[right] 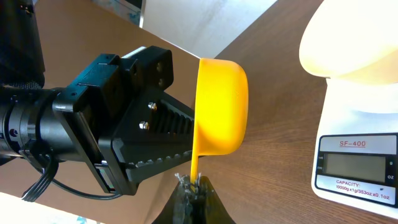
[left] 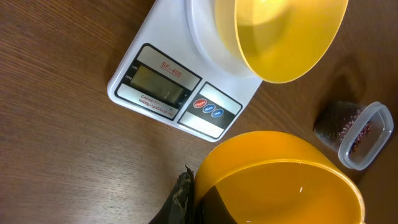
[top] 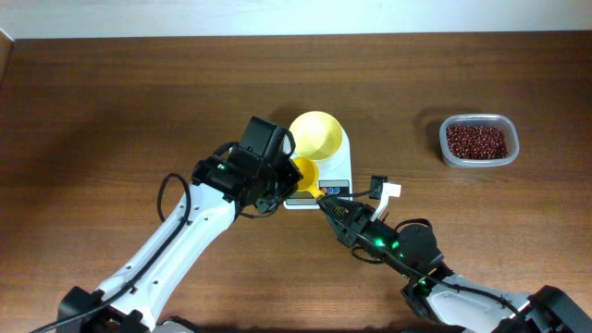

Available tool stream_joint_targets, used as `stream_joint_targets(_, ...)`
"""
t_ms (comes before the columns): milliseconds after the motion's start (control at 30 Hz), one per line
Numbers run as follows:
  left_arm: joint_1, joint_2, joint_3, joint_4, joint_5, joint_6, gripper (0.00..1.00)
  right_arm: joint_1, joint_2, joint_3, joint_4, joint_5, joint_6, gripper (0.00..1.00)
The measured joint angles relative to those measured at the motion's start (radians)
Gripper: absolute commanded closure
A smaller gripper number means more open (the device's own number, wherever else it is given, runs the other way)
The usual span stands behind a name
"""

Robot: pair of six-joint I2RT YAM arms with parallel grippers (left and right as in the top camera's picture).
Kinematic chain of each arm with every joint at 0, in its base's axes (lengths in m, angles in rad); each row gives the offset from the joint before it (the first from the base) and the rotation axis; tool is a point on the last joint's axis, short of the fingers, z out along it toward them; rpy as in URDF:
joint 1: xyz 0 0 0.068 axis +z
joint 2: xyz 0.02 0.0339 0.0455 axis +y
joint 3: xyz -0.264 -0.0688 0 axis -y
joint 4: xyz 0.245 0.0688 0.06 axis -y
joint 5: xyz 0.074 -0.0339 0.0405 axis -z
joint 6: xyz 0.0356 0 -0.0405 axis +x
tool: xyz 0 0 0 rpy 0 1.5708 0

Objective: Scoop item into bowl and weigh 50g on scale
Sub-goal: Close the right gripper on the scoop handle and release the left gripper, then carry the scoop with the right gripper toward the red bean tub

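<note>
The pale-yellow bowl (top: 317, 134) stands empty on the white scale (top: 340, 176), whose display (left: 158, 86) shows no digits. A yellow handled scoop (top: 305, 171) hangs just in front of the scale, empty. My right gripper (top: 326, 199) is shut on the scoop's thin handle (right: 194, 168). My left gripper (top: 285, 178) is shut on the wall of the scoop's cup (left: 280, 180), with one finger (left: 185, 198) outside it. The red-brown beans (top: 476, 139) lie in a clear container at the far right, apart from both grippers. The bowl (right: 354, 37) and scale (right: 354, 163) also show in the right wrist view.
The clear plastic container (top: 450, 154) sits on the brown wooden table (top: 111, 111), well right of the scale; it also shows in the left wrist view (left: 373, 146). Both arms reach in from the front edge and meet at the scale's front.
</note>
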Motion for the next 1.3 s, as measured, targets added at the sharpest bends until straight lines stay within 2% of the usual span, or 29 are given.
stream_joint_targets(133, 0.000, 0.000, 0.000, -0.005, 0.000, 0.000, 1.00, 0.000, 0.000, 0.000, 0.000, 0.000, 0.001, 0.96)
stream_joint_targets(167, 0.000, 0.000, 0.000, -0.006, 0.000, -0.001, 0.96, 0.000, 0.000, 0.000, 0.000, -0.001, 0.001, 0.96)
stream_joint_targets(200, 0.000, 0.000, 0.000, -0.008, 0.000, -0.003, 0.87, 0.000, 0.001, 0.000, 0.000, -0.001, 0.000, 0.96)
stream_joint_targets(233, 0.000, 0.000, 0.002, -0.010, -0.001, -0.003, 0.66, 0.000, 0.001, 0.000, 0.000, -0.001, 0.000, 0.96)
stream_joint_targets(267, 0.000, 0.000, 0.003, -0.014, -0.003, 0.000, 0.55, 0.000, 0.001, 0.000, 0.002, -0.002, 0.001, 0.96)
stream_joint_targets(433, 0.027, 0.000, 0.019, -0.016, -0.027, 0.055, 0.42, 0.000, 0.001, 0.000, 0.010, -0.001, -0.048, 0.96)
stream_joint_targets(467, 0.036, -0.001, 0.029, -0.016, -0.030, 0.075, 0.36, 0.000, 0.001, 0.000, 0.013, 0.000, -0.085, 0.96)
stream_joint_targets(600, 0.053, -0.072, 0.051, -0.017, -0.055, 0.188, 0.25, -0.003, -0.002, 0.006, 0.018, -0.001, -0.146, 0.96)
stream_joint_targets(700, 0.059, -0.159, 0.066, -0.017, -0.128, 0.278, 0.02, -0.040, -0.023, 0.006, 0.015, -0.010, -0.176, 0.96)
stream_joint_targets(833, 0.061, -0.210, 0.066, -0.020, -0.224, 0.312, 0.01, -0.117, -0.082, 0.012, -0.050, -0.021, -0.215, 0.96)
stream_joint_targets(933, 0.061, -0.210, 0.066, -0.021, -0.245, 0.316, 0.01, -0.177, -0.132, 0.052, -0.215, -0.073, -0.249, 0.96)
stream_joint_targets(967, 0.061, -0.210, 0.066, -0.024, -0.248, 0.316, 0.01, -0.202, -0.173, 0.100, -0.379, -0.095, -0.270, 0.96)
stream_joint_targets(1000, 0.061, -0.210, 0.066, -0.028, -0.250, 0.316, 0.01, -0.215, -0.192, 0.118, -0.415, -0.100, -0.280, 0.96)
stream_joint_targets(1133, 0.061, -0.210, 0.066, -0.053, -0.257, 0.316, 0.01, -0.264, -0.341, 0.253, -0.802, -0.129, -0.360, 0.96)
stream_joint_targets(1300, 0.061, -0.210, 0.066, -0.062, -0.275, 0.316, 0.01, -0.337, -0.556, 0.291, -0.914, -0.137, -0.395, 0.96)
